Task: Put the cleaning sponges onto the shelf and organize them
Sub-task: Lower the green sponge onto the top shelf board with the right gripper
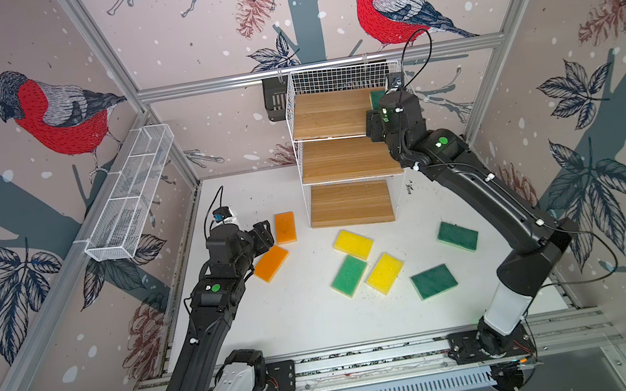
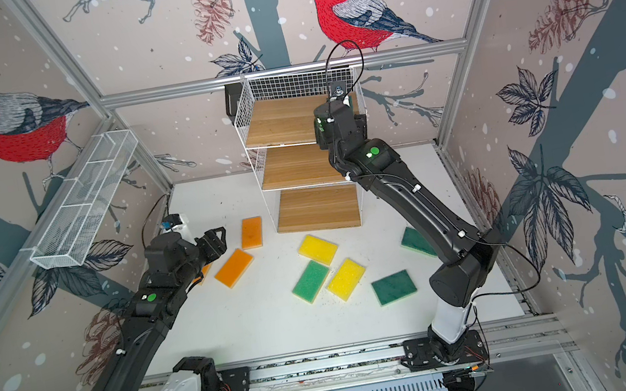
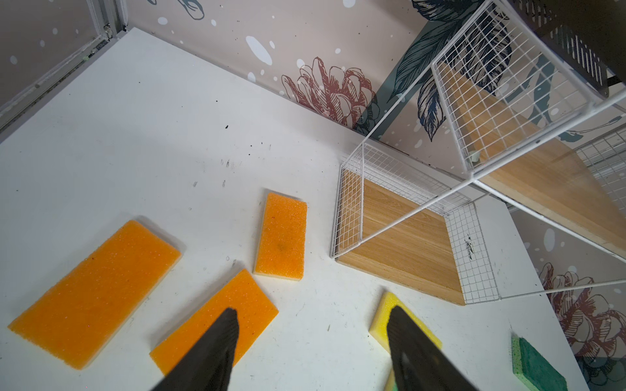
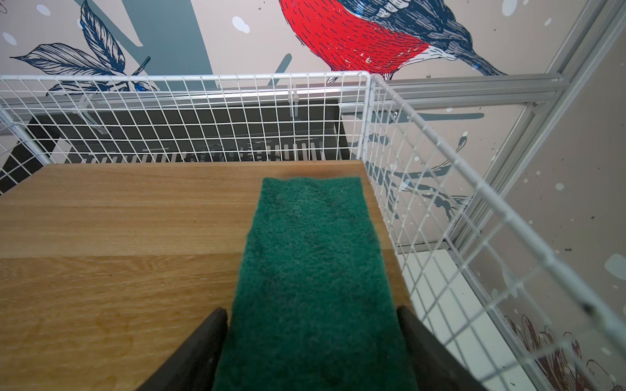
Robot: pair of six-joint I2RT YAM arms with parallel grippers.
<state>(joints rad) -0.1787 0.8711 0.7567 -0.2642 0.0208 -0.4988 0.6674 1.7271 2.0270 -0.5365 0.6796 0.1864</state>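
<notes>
The shelf (image 1: pixel 333 118) stands at the back of the white table. A dark green sponge (image 4: pixel 315 270) lies flat on the right end of its top board (image 4: pixel 118 237), next to the wire side. My right gripper (image 4: pixel 311 310) is open, with one finger on each side of that sponge. My left gripper (image 3: pixel 312 310) hangs open and empty over the table, by the orange sponges. Several more sponges lie on the table: orange (image 1: pixel 284 228), yellow (image 1: pixel 384 273), green (image 1: pixel 349 276), dark green (image 1: pixel 433 281).
A long white mesh trough (image 1: pixel 130 194) hangs on the left wall. A small black slotted basket (image 1: pixel 275 99) sits behind the shelf's top left corner. The shelf's middle and bottom boards are bare. Aluminium frame posts edge the table.
</notes>
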